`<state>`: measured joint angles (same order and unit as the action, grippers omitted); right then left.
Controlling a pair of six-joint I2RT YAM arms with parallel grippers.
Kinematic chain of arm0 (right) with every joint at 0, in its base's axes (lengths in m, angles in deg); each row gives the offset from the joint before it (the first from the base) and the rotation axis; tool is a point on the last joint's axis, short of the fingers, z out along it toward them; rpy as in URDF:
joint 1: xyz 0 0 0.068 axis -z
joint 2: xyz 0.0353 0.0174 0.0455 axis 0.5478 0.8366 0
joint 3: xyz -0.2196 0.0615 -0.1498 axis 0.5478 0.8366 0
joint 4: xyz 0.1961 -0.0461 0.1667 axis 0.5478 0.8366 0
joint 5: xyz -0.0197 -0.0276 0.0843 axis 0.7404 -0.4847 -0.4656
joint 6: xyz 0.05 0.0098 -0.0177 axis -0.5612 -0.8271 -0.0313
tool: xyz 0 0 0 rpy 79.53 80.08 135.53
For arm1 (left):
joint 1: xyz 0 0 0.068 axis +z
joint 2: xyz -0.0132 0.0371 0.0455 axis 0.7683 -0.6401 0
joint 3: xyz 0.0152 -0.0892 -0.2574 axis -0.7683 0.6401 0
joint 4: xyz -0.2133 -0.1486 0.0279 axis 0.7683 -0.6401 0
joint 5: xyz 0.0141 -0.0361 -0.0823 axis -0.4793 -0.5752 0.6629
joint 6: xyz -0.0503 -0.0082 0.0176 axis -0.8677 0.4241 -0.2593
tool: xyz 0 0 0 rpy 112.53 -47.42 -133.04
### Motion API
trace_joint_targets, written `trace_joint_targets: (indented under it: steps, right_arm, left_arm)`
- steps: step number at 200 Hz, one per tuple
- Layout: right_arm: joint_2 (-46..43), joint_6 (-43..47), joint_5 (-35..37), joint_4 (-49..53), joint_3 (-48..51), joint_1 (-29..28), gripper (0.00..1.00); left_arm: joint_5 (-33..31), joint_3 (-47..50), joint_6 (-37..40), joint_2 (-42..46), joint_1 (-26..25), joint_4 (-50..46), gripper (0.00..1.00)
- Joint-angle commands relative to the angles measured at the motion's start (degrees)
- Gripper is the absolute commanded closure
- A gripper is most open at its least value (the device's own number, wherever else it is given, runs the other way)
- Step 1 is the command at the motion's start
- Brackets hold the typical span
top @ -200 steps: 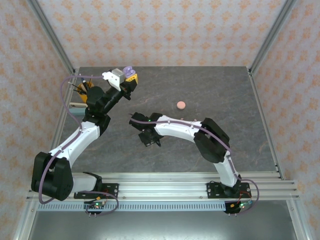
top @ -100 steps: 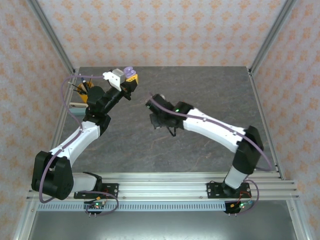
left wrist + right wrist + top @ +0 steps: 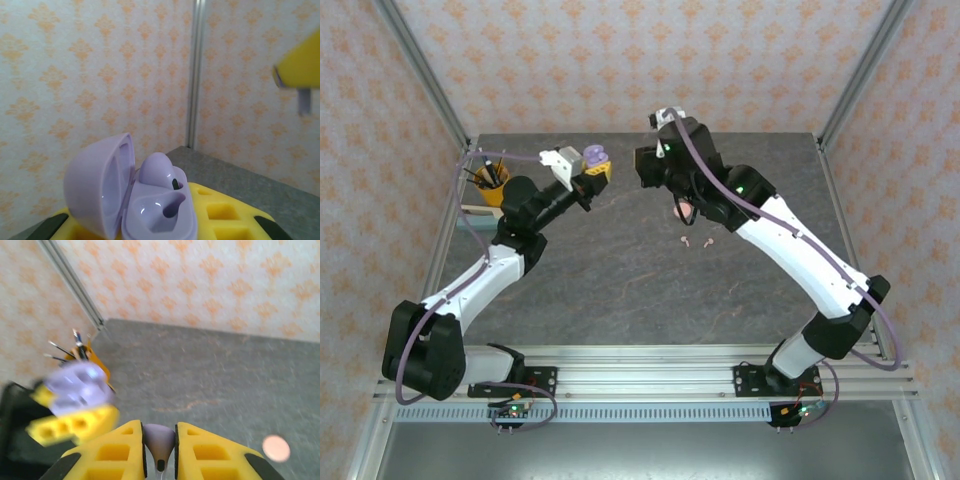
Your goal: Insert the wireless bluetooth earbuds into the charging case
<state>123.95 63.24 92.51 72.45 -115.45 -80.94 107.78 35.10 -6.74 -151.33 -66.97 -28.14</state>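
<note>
While our left pincer [image 3: 597, 172] grips the open round lilac plastic charging case [image 3: 125, 200] with one lilac stemmed earbud [image 3: 157, 170] seated, our right pincer [image 3: 160, 460] pinches the second lilac earbud [image 3: 159, 436] nearby; two salmon-pink earbuds [image 3: 686, 241] lie on the grey bench [image 3: 620, 285].

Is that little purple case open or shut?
Open. The purple case has its lid swung back, with an empty socket showing inside.

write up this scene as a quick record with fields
left tool: shut on open lilac case, held off the table
right tool: shut on lilac earbud, near that case
inside case: one seated bud, other socket looks empty
on table: two pink earbuds, round pink case
far left: yellow cup of pens
</note>
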Motion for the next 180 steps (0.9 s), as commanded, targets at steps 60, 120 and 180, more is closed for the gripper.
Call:
trace_joint_targets:
  steps: [60, 120, 180]
  right_arm:
    - [-2.9, 6.4, -13.5, -11.2, 2.1, 0.0, 0.81]
    - [-4.0, 7.5, -16.9, -12.9, 5.6, 0.0, 0.81]
    - [-3.7, 7.8, -16.8, -12.3, 6.6, 0.0, 0.81]
  left_arm:
    - [4.0, -4.9, 3.0, -1.1, -5.9, 0.1, 1.0]
    - [4.1, -5.5, 2.7, -0.7, -6.3, 0.3, 1.0]
    - [4.1, -6.0, 3.0, -0.3, -6.2, -0.3, 1.0]
